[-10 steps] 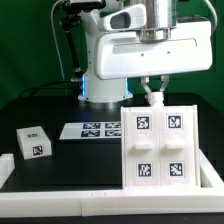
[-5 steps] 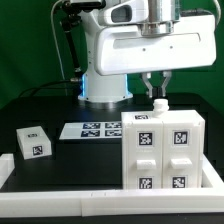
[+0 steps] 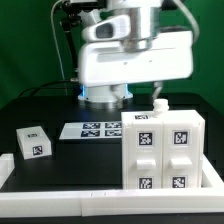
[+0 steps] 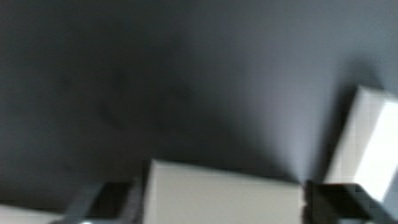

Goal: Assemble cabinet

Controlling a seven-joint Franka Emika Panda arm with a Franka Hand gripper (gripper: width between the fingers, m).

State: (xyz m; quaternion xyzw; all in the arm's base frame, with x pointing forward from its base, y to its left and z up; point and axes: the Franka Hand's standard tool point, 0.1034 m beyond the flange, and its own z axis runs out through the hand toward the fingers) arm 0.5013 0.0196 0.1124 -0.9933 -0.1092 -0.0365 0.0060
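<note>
The cabinet point(image 3: 163, 150), a large white box with four black-and-white tags on its front, stands upright at the exterior view's right, with a small white peg point(image 3: 157, 106) on its top. My gripper point(image 3: 155, 92) hangs above and to the left of that peg, not touching the cabinet. In the blurred wrist view my gripper point(image 4: 228, 205) shows two dark fingertips point(image 4: 116, 200) set wide apart, with a white surface point(image 4: 222, 190) seen between them. It looks open. A small white drawer block point(image 3: 33, 142) with tags lies at the exterior view's left.
The marker board point(image 3: 98, 129) lies flat behind the middle of the black table. A white rail point(image 3: 60, 205) runs along the front and left edges. The arm's white base point(image 3: 100, 95) stands at the back.
One second ago the cabinet leaned tilted under my gripper. It then stood upright. Since then the hand has swung toward the exterior view's left and turned.
</note>
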